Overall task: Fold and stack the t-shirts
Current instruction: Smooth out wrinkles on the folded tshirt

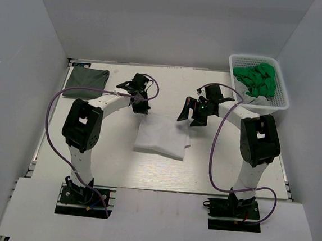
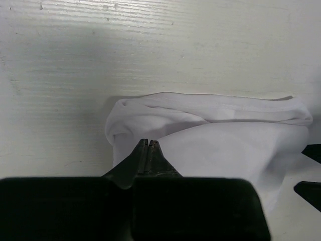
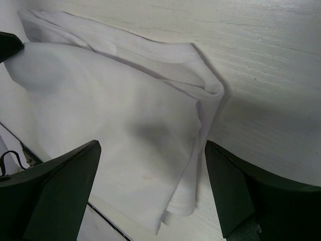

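**White shirt lies mid-table, my right jaws open over its corner**

The white t-shirt (image 1: 161,136) lies folded into a rough rectangle in the middle of the table (image 1: 145,172), between my two arms. The dark grey-green t-shirt (image 1: 85,80) sits folded flat at the far left corner, well apart from it.

My left gripper (image 1: 140,106) is pressed fully closed at the white shirt's far left corner. My left wrist camera shows the tips meeting just above the rolled hem, with no cloth visibly caught between them. My right gripper (image 1: 193,115) is spread wide and holds nothing, hovering over the far right corner, where several layers bunch at the fold.

I judge this cloth light, limp and quick to slide out of its folds. A pinch on the top layer alone would likely peel the stack open. Better to bite through all the layers at the thick hemmed corners, one gripper at each, so the bundle travels as one piece toward the dark shirt.
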Robot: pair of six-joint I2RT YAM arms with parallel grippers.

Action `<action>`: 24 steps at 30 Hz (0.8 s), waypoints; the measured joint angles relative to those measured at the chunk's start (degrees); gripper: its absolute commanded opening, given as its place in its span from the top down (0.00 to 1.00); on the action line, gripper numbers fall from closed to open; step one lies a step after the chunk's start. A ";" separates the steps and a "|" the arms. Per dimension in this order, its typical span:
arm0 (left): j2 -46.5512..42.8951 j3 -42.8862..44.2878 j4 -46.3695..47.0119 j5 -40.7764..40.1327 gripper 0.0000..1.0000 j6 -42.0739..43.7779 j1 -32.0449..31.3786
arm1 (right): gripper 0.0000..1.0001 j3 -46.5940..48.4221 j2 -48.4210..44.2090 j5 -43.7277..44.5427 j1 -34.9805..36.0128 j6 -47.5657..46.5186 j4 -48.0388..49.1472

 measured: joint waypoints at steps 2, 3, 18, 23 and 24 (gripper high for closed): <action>-0.55 -0.04 0.50 0.57 1.00 0.20 0.00 | 0.10 0.00 0.00 0.02 0.02 0.00 0.02; -0.96 -0.26 1.09 0.83 1.00 0.35 0.00 | 0.10 0.00 0.00 0.02 0.04 0.00 0.00; 3.43 1.68 6.21 -3.43 1.00 -0.72 0.07 | 0.10 -0.11 0.02 0.15 0.04 -0.11 0.42; 10.01 7.32 3.58 -4.76 0.74 -1.70 0.74 | 0.10 -0.22 0.02 0.13 0.04 -0.42 0.35; 10.25 7.63 3.08 -4.66 0.49 -1.75 0.85 | 0.10 -0.22 0.02 0.13 0.04 -0.52 0.35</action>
